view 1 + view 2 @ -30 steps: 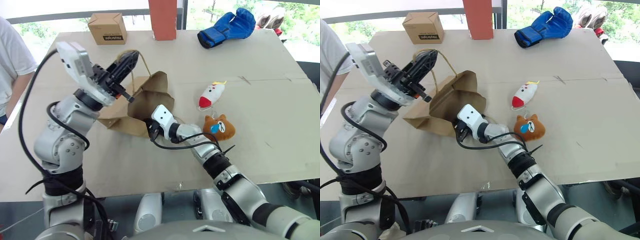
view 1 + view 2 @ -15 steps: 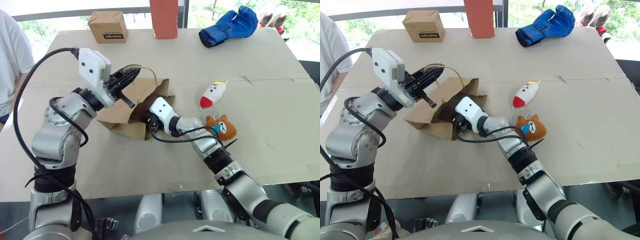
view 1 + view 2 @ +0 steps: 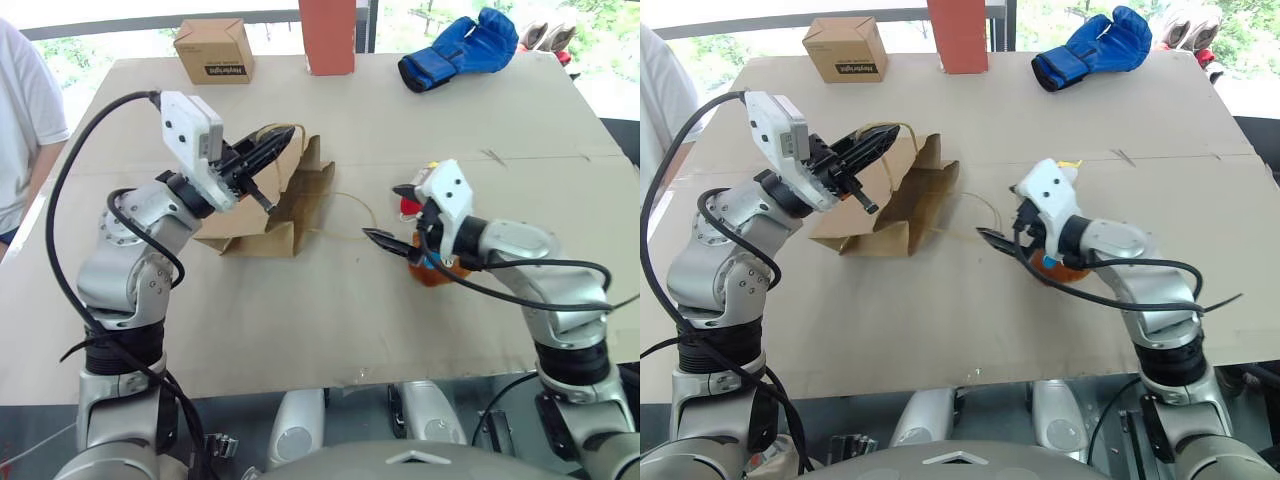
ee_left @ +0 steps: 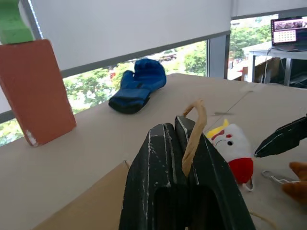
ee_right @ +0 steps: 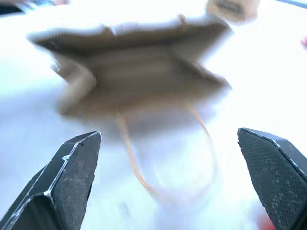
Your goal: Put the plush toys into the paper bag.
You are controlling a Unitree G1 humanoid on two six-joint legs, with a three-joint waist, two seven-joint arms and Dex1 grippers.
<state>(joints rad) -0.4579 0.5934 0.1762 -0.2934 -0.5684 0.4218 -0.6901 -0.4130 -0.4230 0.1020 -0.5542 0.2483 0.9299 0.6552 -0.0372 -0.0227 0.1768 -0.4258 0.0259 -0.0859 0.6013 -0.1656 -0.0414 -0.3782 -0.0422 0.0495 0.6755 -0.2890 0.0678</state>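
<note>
**Bag held open; toys not yet bagged**

Right gripper (image 3: 1002, 243): jaws spread wide, empty. Round brown plush bear head (image 3: 1050, 268): just behind those jaws, under the wrist. White elongated plush toy with red tip (image 4: 234, 148): just beyond the bear. Open brown kraft paper bag (image 3: 890, 210): facing the open jaws, mouth towards them. Left gripper (image 3: 872, 145): clamped on the bag's upper tan loop handle (image 4: 193, 135). Step judged: bag readied. Next move: a toy is to be grasped.

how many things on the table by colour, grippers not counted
brown: 3 (paper bag, cardboard box, bear toy)
white: 1 (long plush toy)
blue: 1 (boxing glove)
red-orange: 1 (block)
total: 6
</note>
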